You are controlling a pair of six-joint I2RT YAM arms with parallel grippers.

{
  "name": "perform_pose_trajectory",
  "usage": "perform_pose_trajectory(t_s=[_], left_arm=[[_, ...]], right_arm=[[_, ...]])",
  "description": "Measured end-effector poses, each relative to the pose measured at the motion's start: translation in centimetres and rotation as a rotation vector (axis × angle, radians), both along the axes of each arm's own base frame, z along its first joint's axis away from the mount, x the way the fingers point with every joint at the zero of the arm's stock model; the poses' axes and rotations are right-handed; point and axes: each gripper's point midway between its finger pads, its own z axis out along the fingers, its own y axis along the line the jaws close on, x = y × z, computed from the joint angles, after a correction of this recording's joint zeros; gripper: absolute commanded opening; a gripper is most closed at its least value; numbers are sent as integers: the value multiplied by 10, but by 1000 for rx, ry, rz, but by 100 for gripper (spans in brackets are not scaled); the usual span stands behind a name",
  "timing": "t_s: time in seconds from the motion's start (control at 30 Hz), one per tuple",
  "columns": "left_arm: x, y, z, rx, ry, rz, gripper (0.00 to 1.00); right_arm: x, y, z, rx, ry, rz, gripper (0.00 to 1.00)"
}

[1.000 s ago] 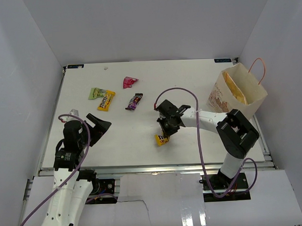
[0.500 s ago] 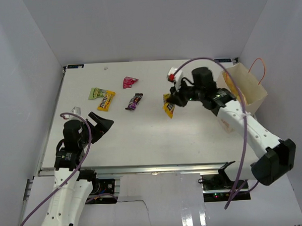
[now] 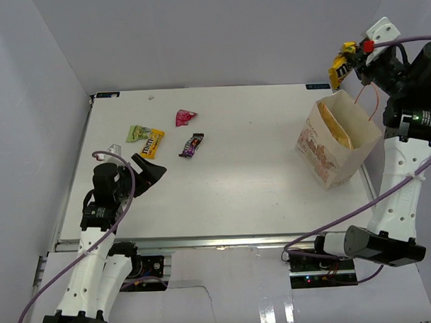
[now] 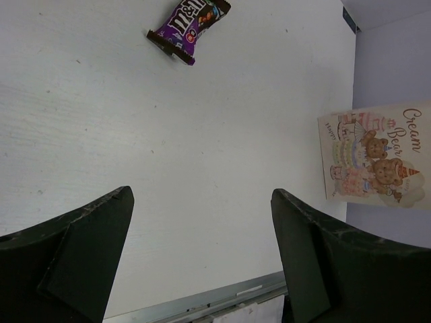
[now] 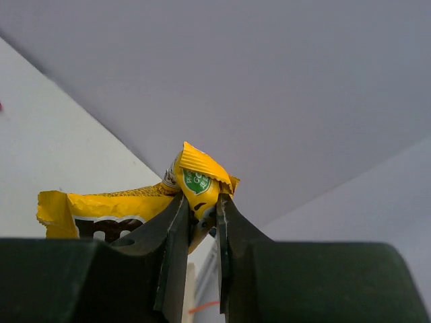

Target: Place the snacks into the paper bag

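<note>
White surface [image 3: 259, 188] carries the paper bag [image 3: 321, 154] at right. High beside its mouth, upper right, the right gripper [image 3: 351, 59] keeps jaws clenched on a yellow candy pack [image 3: 339, 70], likely raised to clear the rim. The left gripper [image 3: 149, 174], lower left, waits with jaws released.

White table [image 3: 223, 182], matte top w/ faint scuffs & specks in my left wrist view. Small white speck [image 3: 151, 97] near far edge, left of centre. Blue tags at both far corners: left tag [image 3: 107, 95], right tag [image 3: 318, 86]. Aluminium rail [image 3: 218, 241] runs along near edge. Plain pale-grey walls on 3 sides: back wall [image 3: 211, 34], left wall [image 3: 29, 111], right wall [image 3: 422, 5]. White sheet [image 3: 227, 289] below rail, w/ thin crack line [image 3: 184, 284] left of centre.
</note>
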Motion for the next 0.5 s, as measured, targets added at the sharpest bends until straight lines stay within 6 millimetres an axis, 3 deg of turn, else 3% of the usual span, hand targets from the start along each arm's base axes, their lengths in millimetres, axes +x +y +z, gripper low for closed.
perform_pose_trajectory(t_s=[0.1,0.33,0.5], left_arm=[[10,-4,-4,12,9,-36,93],[46,-16,-16,30,30,-120,93],[70,-24,-26,35,40,-177,93]], right_arm=[[17,-23,-22,-79,44,-27,8],[66,-46,-130,-262,301,31,8],[87,-62,-175,-382,426,57,11]])
